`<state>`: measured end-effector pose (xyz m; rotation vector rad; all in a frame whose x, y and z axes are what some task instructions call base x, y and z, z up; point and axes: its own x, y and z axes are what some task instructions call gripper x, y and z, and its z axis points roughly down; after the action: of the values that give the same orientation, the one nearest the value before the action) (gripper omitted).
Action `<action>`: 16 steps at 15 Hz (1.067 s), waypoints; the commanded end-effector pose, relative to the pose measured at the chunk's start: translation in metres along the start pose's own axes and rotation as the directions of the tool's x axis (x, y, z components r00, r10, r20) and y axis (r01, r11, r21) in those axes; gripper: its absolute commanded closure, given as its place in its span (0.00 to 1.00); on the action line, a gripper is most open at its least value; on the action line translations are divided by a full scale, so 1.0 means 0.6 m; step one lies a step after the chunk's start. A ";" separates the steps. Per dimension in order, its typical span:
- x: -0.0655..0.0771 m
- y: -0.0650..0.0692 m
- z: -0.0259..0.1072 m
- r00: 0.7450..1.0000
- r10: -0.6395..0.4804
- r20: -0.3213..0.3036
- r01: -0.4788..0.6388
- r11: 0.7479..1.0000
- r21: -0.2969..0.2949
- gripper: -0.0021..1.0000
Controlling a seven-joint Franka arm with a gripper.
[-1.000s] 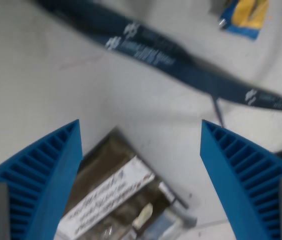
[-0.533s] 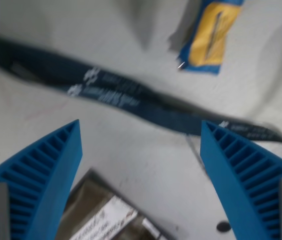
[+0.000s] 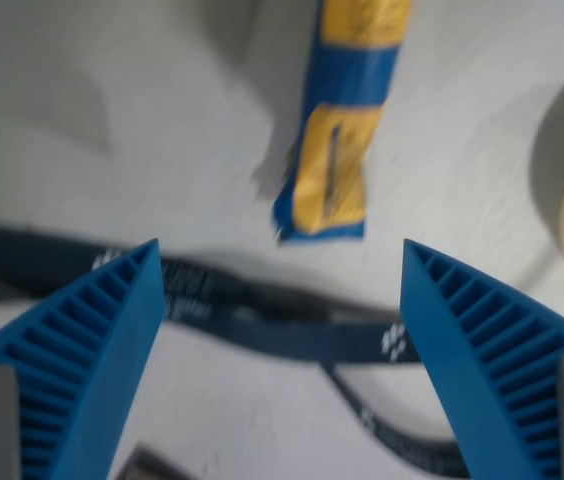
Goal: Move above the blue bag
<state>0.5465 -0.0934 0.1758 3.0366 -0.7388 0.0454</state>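
Covering the view, a pale matte tabletop (image 3: 142, 90) carries a glossy blue-and-yellow bag (image 3: 337, 130) and a flat navy strap (image 3: 282, 335); the ribbed gripper (image 3: 280, 262) gapes empty.

A pale grey-white tabletop (image 3: 112, 80) fills the blurred view, with soft shadows across it

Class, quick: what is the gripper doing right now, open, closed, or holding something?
Gripper: open, its ribbed blue fingers spread wide, holding nothing.
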 end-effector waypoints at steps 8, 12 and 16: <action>0.073 0.028 0.038 0.987 0.159 0.023 -0.159 0.987 0.021 0.00; 0.084 0.034 0.044 0.989 0.144 0.024 -0.144 0.989 0.020 0.00; 0.089 0.036 0.046 0.991 0.129 0.025 -0.129 0.991 0.018 0.00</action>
<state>0.5770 -0.1336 0.1513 2.9887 -0.8857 0.0599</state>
